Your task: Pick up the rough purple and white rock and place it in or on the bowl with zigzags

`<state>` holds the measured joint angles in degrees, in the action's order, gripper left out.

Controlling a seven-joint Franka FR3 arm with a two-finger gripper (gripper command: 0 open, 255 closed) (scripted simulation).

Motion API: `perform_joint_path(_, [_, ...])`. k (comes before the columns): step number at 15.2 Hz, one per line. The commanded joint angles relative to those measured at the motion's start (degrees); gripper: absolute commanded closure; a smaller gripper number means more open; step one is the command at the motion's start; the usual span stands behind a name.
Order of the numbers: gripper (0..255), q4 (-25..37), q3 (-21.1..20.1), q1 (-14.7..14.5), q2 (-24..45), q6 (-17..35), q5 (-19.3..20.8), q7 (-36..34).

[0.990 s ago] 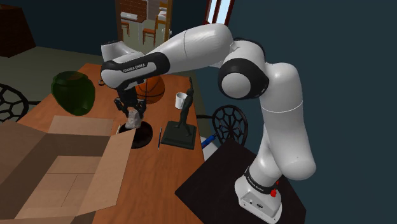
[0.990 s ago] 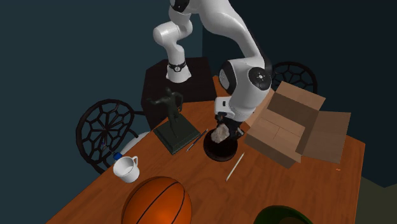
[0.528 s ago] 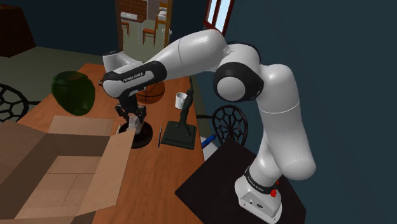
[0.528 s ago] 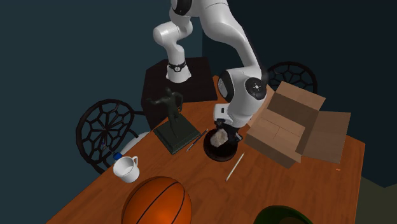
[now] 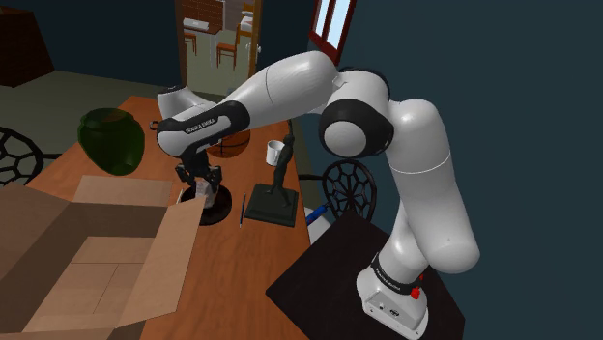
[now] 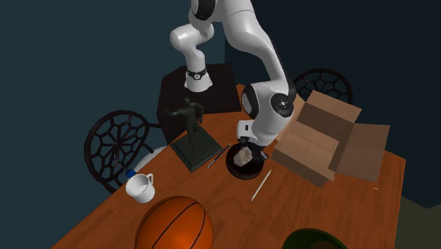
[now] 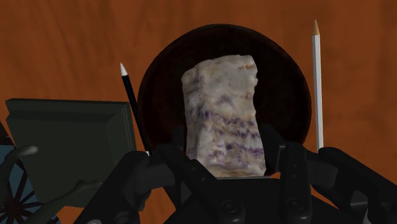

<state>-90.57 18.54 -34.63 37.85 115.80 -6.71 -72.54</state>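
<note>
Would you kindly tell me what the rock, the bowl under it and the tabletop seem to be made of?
The rock: rough, matte stone, judging by its jagged edges and purple-veined white faces. The bowl: dark, dull finish; material unclear, perhaps ceramic or wood. The tabletop: smooth wood, going by the orange-brown grain.

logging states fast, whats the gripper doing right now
Gripper: closed on the purple and white rock, fingers clasping it over the dark bowl.
</note>
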Motion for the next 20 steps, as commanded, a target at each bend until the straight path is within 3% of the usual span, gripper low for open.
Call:
perform_joint_path(1, [255, 0.0, 0.0, 0.0, 0.0, 0.0, 0.0, 0.0])
perform_joint_path(3, [255, 0.0, 0.0, 0.0, 0.0, 0.0, 0.0, 0.0])
perform_joint_path(4, [0, 0.0, 0.0, 0.0, 0.0, 0.0, 0.0, 0.0])
perform_joint_path(9, [0, 0.0, 0.0, 0.0, 0.0, 0.0, 0.0, 0.0])
perform_joint_path(13, [0, 4.6, 0.4, -0.2, -1.9, -6.4, 0.7, -0.5])
perform_joint_path(20, [0, 4.6, 0.4, -0.2, -1.9, -6.4, 0.7, -0.5])
